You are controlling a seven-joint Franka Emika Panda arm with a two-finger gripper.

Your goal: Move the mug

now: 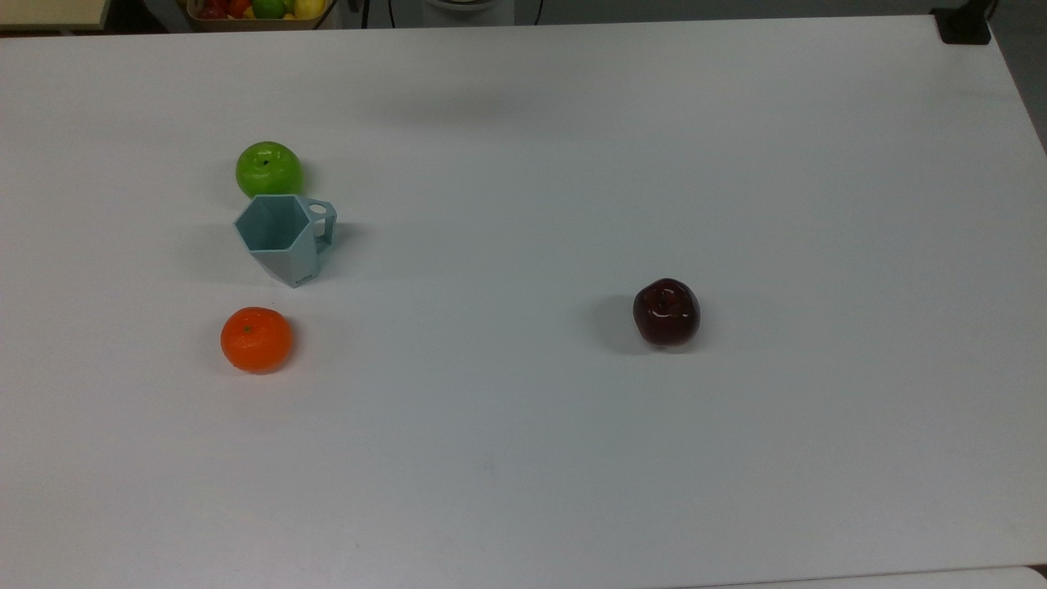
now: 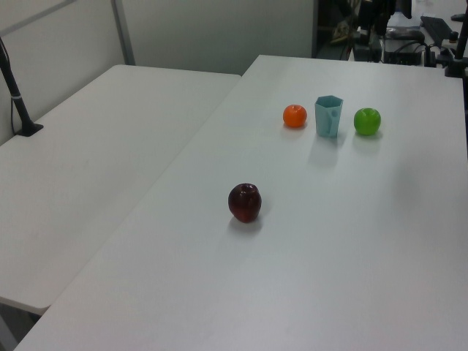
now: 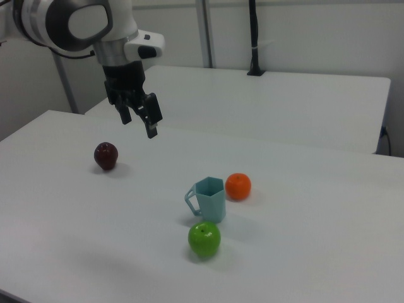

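obstacles: green apple [image 1: 268, 168] just beside mug [image 1: 284, 237], orange [image 1: 256, 339] near its opposite side | free: above mug, handle side, bare table [image 1: 572, 458] toward red apple [image 1: 666, 312]

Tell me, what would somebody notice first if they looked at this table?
Probably the bright row of three: a green apple, the pale blue mug and an orange, lined up on the top view's left with the mug in the middle. A dark red apple sits alone toward the top view's right. In the right view, the gripper hangs in the air above the white table, with open fingers and nothing in it.
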